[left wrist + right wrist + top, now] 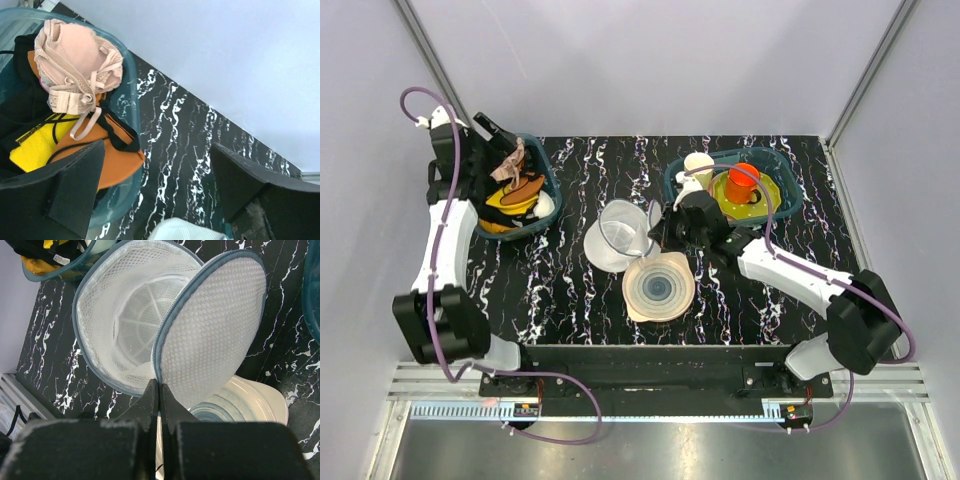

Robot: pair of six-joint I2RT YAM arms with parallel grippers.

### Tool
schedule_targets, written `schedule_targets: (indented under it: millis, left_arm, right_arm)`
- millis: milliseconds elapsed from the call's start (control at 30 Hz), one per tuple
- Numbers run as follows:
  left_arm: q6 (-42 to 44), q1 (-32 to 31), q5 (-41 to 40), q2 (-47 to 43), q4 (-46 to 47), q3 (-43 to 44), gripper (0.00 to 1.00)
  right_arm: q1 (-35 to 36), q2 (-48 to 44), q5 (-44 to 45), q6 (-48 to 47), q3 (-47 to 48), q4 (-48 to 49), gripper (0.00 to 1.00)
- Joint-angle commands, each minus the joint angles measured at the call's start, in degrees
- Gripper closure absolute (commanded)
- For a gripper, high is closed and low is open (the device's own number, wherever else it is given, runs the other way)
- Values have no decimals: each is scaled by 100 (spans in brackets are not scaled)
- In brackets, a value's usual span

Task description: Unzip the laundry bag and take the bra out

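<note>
1. Right tool (159,390) – we see it pinched tight on the laundry bag (210,325) at its rim, the bag gaping unzipped mid-frame.
2. Left tool (155,175) spread wide, empty – bra (75,55) lies in the basket (131,75), upper left.

A robot test cell in a lab: bare pale walls (650,60) on aluminium posts (425,45) close in beyond the left gripper (157,185) and the right gripper (159,395), a black marbled tabletop (570,300) lies beneath them, and behind them the arms' bases stand bolted by a metal rail (650,385), purple cables (420,90) trailing
</note>
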Motion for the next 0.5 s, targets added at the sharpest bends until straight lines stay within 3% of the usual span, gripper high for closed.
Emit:
schedule_targets:
  millis: [0, 233, 467]
  left_arm:
    - [270, -124, 179, -726, -231, -307, 11]
    - [543, -600, 399, -2176, -310, -1729, 10]
    - [490, -652, 698, -2792, -583, -2249, 9]
  right_arm:
    - [-47, -323, 59, -38, -38, 228, 100]
    - [-56, -578, 226, -108, -100, 70, 100]
    - [-56, -597, 718, -346, 251, -44, 100]
